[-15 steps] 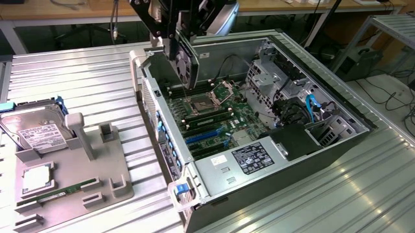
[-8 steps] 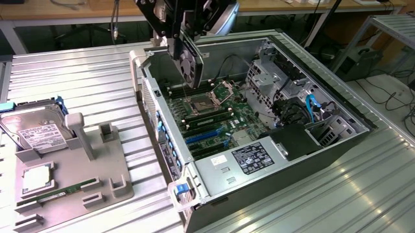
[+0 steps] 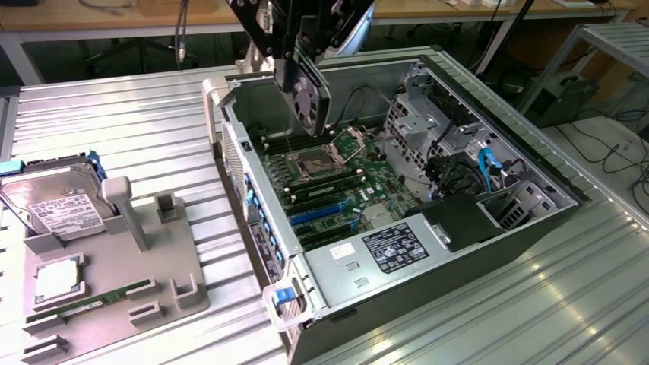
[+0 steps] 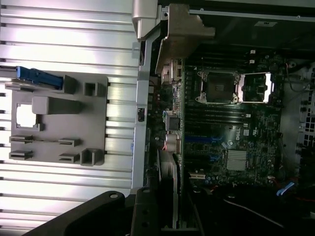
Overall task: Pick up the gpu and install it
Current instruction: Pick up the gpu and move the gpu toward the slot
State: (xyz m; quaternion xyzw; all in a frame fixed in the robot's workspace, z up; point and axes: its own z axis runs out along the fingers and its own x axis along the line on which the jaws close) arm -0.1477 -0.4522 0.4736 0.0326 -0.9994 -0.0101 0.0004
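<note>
Gpu (image 3: 307, 95), 1: was held on edge above the far end of the open case.
Gripper (image 3: 301, 57), 1: was clamped on the gpu.
Computer case (image 3: 436, 319), 1: was laid open.
Tray (image 3: 152, 289), 1: was set to the left; one hard drive (image 3: 56, 201) and one memory stick (image 3: 102, 298) were kept on it.
Surface: ribbed metal table (image 3: 121, 122).
Room: wooden benches (image 3: 121, 19) were noted far behind.

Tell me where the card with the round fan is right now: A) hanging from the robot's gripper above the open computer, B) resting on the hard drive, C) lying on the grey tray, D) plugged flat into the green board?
A: the gripper holds the gpu in the air over the open computer case.
</note>
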